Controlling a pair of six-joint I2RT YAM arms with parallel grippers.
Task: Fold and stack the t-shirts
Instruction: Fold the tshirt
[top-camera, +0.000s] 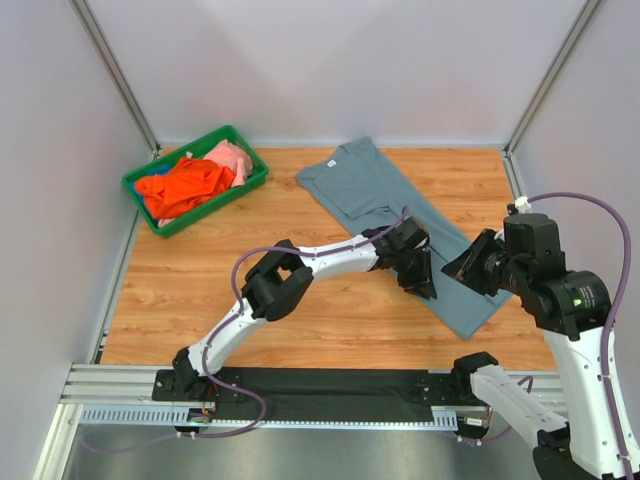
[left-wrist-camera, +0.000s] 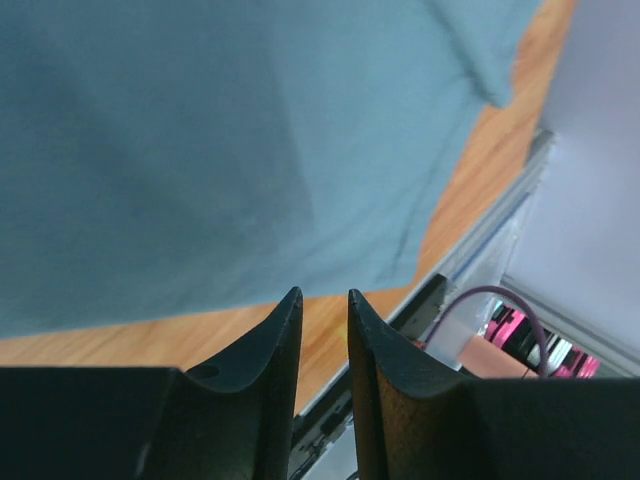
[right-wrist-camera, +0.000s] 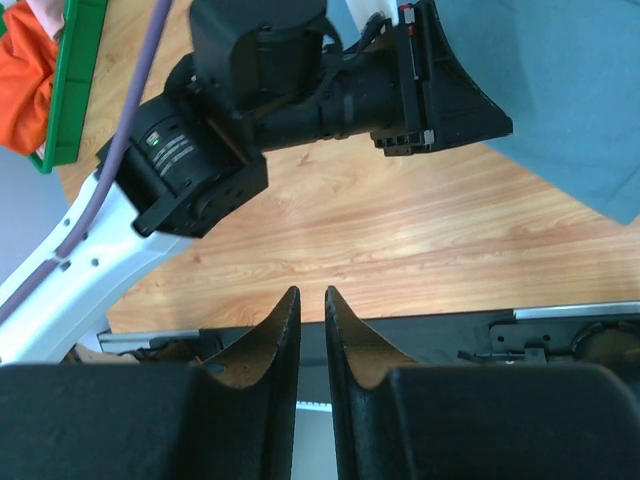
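Bright, even light from above, soft shadows on brown wooden bench (top-camera: 350, 320). Top pic sharp. Wrist pics: black jaws up close blurry, slate grey-blue cloth t-shirt (left-wrist-camera: 200, 150) a bit soft.

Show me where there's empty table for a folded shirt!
Bare wood lies between the green bin and the left arm, and in the far right corner beyond the grey t-shirt. Crowded: the shirt's near end, under the left gripper and right gripper.
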